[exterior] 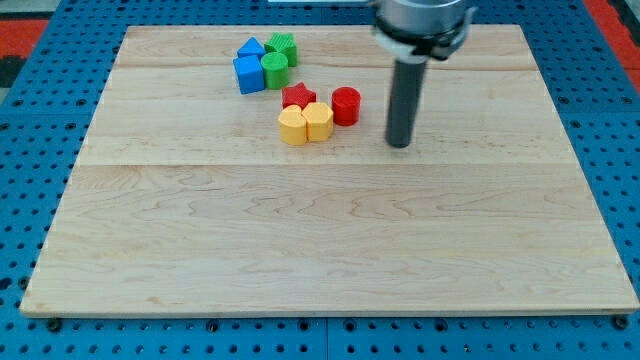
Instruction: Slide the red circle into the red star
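The red circle (346, 105) stands on the wooden board (330, 240), upper middle of the view. The red star (297, 96) lies a short way to its left, with a narrow gap between them. My tip (399, 144) rests on the board to the right of the red circle and slightly lower, about a block's width away, touching no block. The dark rod rises from it to the view's top.
A yellow heart (293, 126) and a yellow hexagon (318, 121) sit just below the red star, touching it. A blue block (248, 73), a blue triangle-topped block (251, 48), a green star (283, 46) and a green block (274, 70) cluster at upper left.
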